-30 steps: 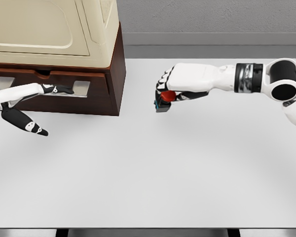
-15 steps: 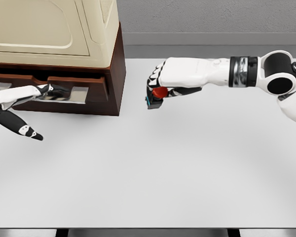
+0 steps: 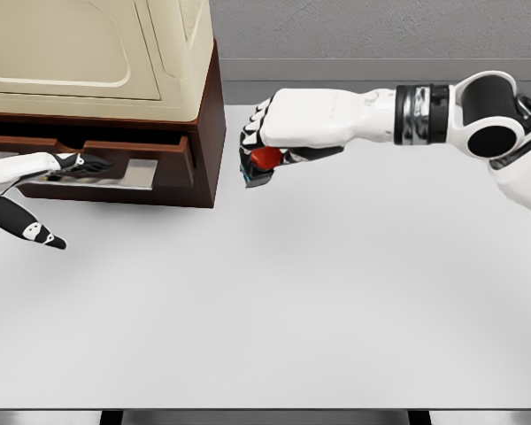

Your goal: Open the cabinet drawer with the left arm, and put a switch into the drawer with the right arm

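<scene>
Fingers [image 3: 75, 163] of your left hand [image 3: 35, 170] lie extended along the front of the drawer [image 3: 115, 173], tips at its handle recess, holding nothing; the thumb hangs spread below. The drawer stands partly pulled out of the dark wooden cabinet [image 3: 208, 133], which carries a cream appliance [image 3: 97, 53] on top. Moving left, your right hand [image 3: 279, 137] is curled around the switch [image 3: 261, 164], above the white table [image 3: 292, 301] just beside the cabinet's right corner. The switch hangs with its dark base lowest and leftward, its red part up against the palm; its long axis cannot be judged.
</scene>
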You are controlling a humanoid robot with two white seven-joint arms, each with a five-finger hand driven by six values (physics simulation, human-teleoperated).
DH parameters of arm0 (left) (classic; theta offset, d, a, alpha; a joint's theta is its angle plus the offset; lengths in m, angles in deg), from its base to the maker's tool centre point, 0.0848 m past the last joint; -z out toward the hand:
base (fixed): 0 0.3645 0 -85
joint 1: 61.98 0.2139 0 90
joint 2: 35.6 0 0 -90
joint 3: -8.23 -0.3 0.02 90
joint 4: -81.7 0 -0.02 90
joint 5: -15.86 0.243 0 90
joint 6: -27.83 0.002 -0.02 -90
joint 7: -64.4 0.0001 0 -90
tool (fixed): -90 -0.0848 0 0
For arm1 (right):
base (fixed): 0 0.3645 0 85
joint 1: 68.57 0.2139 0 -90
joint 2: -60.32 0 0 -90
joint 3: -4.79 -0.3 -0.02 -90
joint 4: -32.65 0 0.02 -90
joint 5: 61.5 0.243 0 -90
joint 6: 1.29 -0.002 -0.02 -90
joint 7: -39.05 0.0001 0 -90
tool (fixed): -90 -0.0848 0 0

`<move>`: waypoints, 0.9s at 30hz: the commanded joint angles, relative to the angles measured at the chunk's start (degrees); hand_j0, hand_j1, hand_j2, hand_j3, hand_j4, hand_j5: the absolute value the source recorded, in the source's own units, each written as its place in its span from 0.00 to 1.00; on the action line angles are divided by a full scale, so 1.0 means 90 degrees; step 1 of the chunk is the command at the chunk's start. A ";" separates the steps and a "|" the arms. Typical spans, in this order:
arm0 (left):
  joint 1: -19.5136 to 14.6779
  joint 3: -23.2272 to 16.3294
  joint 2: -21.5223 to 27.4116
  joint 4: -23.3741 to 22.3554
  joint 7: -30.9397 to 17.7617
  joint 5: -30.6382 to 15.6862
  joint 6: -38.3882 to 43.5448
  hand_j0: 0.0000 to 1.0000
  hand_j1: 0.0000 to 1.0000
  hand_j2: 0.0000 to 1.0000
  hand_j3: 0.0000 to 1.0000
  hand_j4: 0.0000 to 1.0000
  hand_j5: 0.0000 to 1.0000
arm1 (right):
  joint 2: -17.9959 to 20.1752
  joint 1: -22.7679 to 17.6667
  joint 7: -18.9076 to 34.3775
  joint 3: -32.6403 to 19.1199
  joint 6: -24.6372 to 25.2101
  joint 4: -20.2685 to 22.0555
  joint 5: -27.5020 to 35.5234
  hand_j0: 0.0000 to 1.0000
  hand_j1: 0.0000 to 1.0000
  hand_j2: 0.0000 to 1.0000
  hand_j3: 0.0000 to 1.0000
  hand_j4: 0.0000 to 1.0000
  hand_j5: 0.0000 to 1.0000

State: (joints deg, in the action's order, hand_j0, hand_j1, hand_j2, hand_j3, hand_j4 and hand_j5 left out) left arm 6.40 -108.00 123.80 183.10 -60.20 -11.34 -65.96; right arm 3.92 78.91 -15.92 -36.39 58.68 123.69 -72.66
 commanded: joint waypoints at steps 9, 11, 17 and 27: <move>0.0147 -0.0045 0.0052 -0.0036 -0.0044 -0.0473 0.0021 1.00 1.00 1.00 1.00 1.00 1.00 | -0.0199 0.0225 -0.0004 0.0200 0.0367 0.0090 0.0029 0.49 0.49 0.49 0.49 0.49 0.49; 0.0176 -0.0035 0.0043 -0.0036 -0.0044 -0.0561 0.0021 1.00 1.00 1.00 1.00 1.00 1.00 | -0.0189 0.0283 -0.0004 0.0210 0.0387 0.0099 0.0029 0.49 0.49 0.49 0.49 0.49 0.49; 0.0234 -0.0074 0.0023 -0.0036 -0.0044 -0.0786 0.0021 1.00 1.00 1.00 1.00 1.00 1.00 | -0.0150 0.0420 -0.0004 0.0229 0.0387 0.0099 0.0029 0.49 0.49 0.49 0.49 0.49 0.49; 0.0284 -0.0074 0.0062 -0.0036 -0.0044 -0.1205 0.0011 1.00 1.00 1.00 1.00 1.00 1.00 | -0.0247 0.0605 -0.0004 0.0278 0.0592 0.0168 0.0029 0.49 0.49 0.49 0.49 0.49 0.49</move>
State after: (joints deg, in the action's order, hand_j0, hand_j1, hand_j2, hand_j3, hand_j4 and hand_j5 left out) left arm 8.85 -107.31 124.65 182.32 -59.26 -20.45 -65.77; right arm 1.90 84.45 -15.92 -34.12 63.41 125.16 -72.62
